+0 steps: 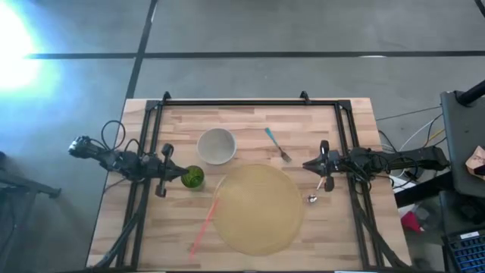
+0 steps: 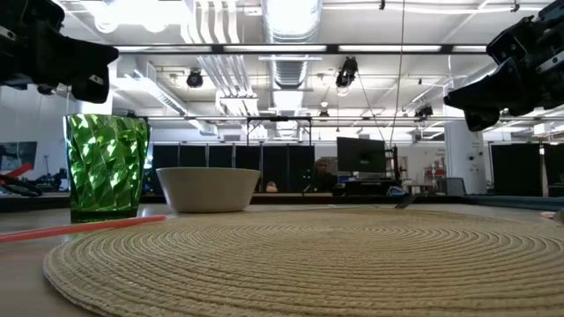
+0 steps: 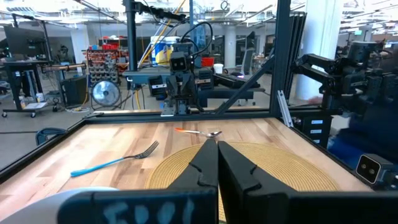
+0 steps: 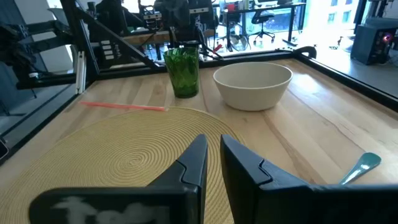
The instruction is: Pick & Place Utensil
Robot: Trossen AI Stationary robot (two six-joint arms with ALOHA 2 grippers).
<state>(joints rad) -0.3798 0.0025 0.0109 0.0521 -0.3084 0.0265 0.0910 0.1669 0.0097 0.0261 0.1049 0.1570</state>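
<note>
A fork with a blue handle [image 1: 276, 144] lies flat on the wooden table beyond the round woven placemat [image 1: 258, 208]; it also shows in the left wrist view [image 3: 115, 162], and its handle shows in the right wrist view [image 4: 360, 167]. A small spoon with an orange handle [image 1: 315, 191] lies by the mat's right edge, under the right arm, and is seen again in the left wrist view [image 3: 200, 132]. My left gripper [image 1: 176, 171] hovers shut beside the green cup. My right gripper [image 1: 307, 163] hovers shut, right of the fork. Both point at the mat.
A white bowl [image 1: 217, 145] and a green faceted cup [image 1: 192, 177] stand left of the fork. A thin orange stick [image 1: 204, 224] lies along the mat's left edge. A black frame rail [image 1: 250, 101] runs along the table's far edge and down both sides.
</note>
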